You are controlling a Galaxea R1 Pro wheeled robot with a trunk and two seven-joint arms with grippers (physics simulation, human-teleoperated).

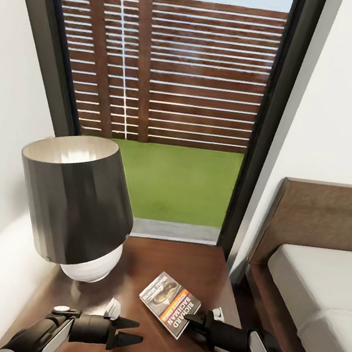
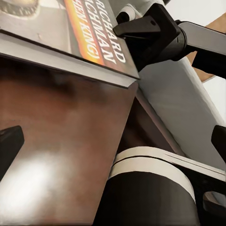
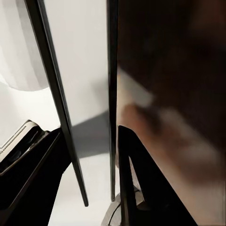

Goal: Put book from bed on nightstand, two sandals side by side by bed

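So the book is already held just above the nightstand, lower centre of the frame, beside the lamp and off the bed. The right gripper jaws sit at its edge and clamp it. The left gripper jaws are parted, holding nothing. Sandals remain

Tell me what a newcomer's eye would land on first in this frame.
Probably the big dark-shaded lamp at the left of the nightstand, against the tall window with its slatted fence and grass. Next comes the book, held just over the nightstand with the right end effector at its near corner. The left end effector hovers open nearby, and the bed sits at right.
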